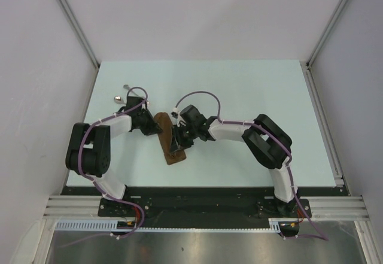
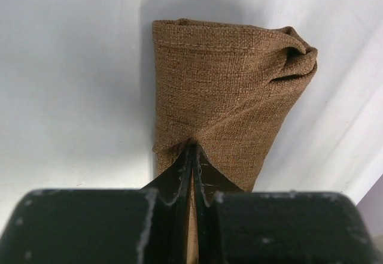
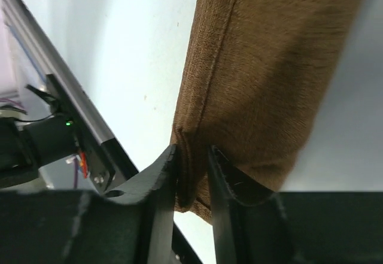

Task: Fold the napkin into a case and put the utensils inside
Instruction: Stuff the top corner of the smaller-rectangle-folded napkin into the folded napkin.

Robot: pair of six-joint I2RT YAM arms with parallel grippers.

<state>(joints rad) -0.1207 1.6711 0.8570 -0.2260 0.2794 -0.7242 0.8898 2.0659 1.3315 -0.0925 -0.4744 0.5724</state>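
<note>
1. Left gripper is clamped shut on the far end of the napkin. The cloth gathers to a point in its black jaws at lower centre of the left wrist view.
2. Right gripper has its jaws a little apart, with the strip's folded edge in the gap. Nothing shows them pinching it.
3. At the centre of the top view the napkin lies folded into a narrow strip. It runs top to bottom at a slight slant between the two wrists, on the pale table.
4. Handling, as I judge it: light, thin and limp — it holds no shape of its own and will likely sag or fall open wherever it is let go.
5. The best hold is probably a corner or hemmed edge, where the layers stack and the stitching gives the jaws something to bite. A pinch in mid-panel might lift only the top layer.
6. The cloth is a coarse, matte brown weave. In the left wrist view a stitched hem line crosses its far end, and the upper right corner is twisted into a small dark-mouthed fold.
7. Two small silvery items, probably the utensils, lie at upper left of the top view beyond the left arm, well apart from the cloth. They look like hard, smooth metal — too small here to tell fork from spoon.
</note>
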